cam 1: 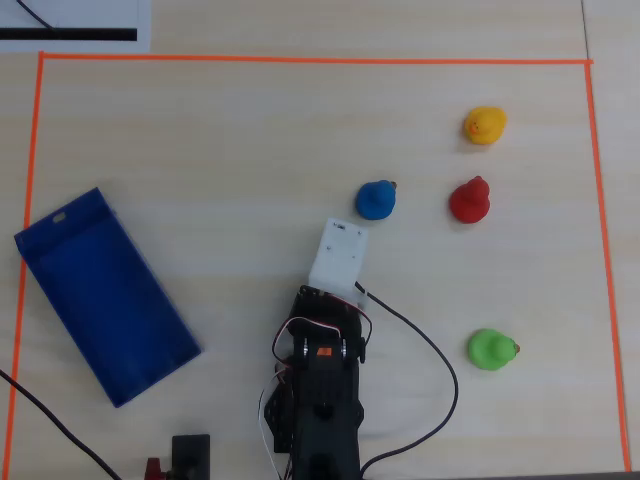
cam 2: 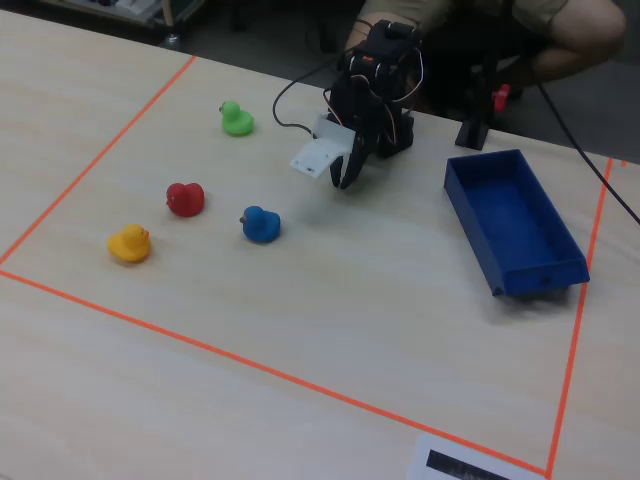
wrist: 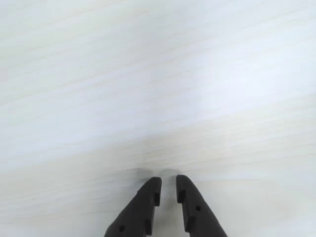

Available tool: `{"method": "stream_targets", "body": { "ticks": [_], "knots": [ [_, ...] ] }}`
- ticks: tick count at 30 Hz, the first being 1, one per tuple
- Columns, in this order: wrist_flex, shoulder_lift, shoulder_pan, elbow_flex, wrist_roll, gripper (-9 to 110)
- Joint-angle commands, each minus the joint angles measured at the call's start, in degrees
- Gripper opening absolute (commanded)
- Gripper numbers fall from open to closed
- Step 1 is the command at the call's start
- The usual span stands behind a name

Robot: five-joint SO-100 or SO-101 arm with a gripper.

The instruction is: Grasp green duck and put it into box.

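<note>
The green duck [cam 1: 491, 349] [cam 2: 236, 120] stands on the pale wooden table, off to the right of the arm in the overhead view. The box [cam 1: 105, 295] [cam 2: 515, 225], a flat dark-blue tray, lies empty on the other side of the arm. My gripper [wrist: 168, 180] [cam 2: 345, 178] points down at bare table between them, its black fingers nearly together with only a narrow slit and nothing held. In the overhead view the white camera mount [cam 1: 338, 255] hides the fingers. The wrist view shows only tabletop.
A blue duck [cam 1: 376, 199] [cam 2: 261, 224] sits just ahead of the arm, a red duck [cam 1: 469, 200] and a yellow duck [cam 1: 484, 125] beyond it. Orange tape [cam 1: 300, 59] frames the work area. A black cable [cam 1: 440, 360] loops between arm and green duck.
</note>
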Motion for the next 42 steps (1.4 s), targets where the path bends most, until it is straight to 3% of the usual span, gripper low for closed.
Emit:
{"method": "stream_targets", "body": {
  "ticks": [1, 11, 16, 20, 25, 29, 42],
  "knots": [
    [1.1, -0.8, 0.4, -0.2, -0.4, 0],
    [-3.5, -3.3, 8.2, -5.7, -3.7, 15],
    [-2.9, -14.3, 10.6, -20.1, -3.2, 25],
    [-2.2, -28.9, 20.0, -37.8, -6.7, 32],
    [-8.6, -41.9, 36.6, -54.1, -14.0, 34],
    [-16.9, -47.0, 45.8, -57.3, -18.6, 35],
    [-32.8, -68.4, 59.4, -67.0, -21.1, 38]
  ]
}}
